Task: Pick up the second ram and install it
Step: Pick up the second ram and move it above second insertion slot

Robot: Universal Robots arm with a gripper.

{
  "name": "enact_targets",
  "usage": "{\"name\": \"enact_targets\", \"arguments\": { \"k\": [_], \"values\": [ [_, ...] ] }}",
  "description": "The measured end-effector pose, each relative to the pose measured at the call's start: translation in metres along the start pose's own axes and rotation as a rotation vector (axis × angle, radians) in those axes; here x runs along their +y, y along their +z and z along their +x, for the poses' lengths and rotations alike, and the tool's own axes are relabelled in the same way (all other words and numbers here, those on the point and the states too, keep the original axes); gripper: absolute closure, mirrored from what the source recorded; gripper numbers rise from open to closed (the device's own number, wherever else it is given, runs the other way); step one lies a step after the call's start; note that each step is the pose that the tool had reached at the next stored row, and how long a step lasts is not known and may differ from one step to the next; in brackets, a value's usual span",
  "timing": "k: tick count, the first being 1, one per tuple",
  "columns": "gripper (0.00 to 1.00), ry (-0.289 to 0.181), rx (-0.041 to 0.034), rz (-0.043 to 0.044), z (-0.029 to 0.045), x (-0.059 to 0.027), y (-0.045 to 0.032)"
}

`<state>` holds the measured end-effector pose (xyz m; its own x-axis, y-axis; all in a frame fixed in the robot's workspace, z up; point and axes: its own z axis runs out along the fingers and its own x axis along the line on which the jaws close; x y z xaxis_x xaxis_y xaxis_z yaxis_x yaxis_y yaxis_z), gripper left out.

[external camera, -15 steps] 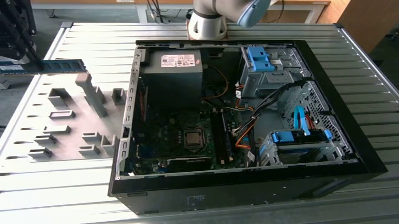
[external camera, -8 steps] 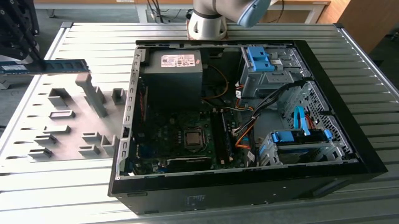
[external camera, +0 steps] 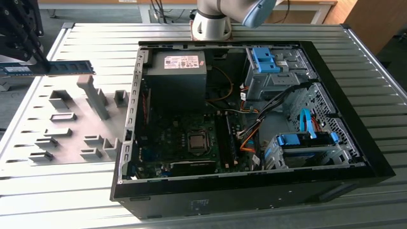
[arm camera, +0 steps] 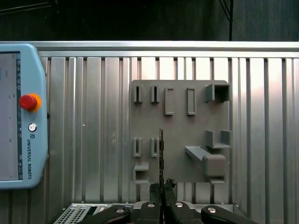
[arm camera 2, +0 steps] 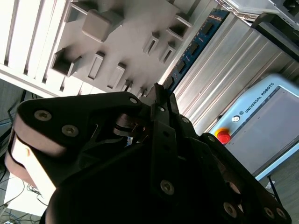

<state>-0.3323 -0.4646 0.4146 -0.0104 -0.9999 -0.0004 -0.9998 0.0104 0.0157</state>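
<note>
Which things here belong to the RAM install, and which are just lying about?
In the job:
- ram, gripped by the fingers
- gripper
- open PC case
- black slots on its board

Lying about:
- grey fixture plate, under the ram
- pendant
- table

work surface: ribbed aluminium table (external camera: 375,81), slats running across the exterior view, with bright reflections toward the exterior view's left. beyond its far edge: grey floor (external camera: 108,16), loose cables (external camera: 159,12), wooden furniture (external camera: 311,7) and a wooden panel (external camera: 372,21).
</note>
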Motion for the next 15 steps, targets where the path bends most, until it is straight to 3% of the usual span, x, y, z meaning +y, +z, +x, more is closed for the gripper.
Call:
{"name": "enact_targets", "arguments": {
  "k": [15],
  "values": [
    [0.86,0.000,-0.0001,0.0000,-0.0001,-0.0089,-0.0001]
  ]
}}
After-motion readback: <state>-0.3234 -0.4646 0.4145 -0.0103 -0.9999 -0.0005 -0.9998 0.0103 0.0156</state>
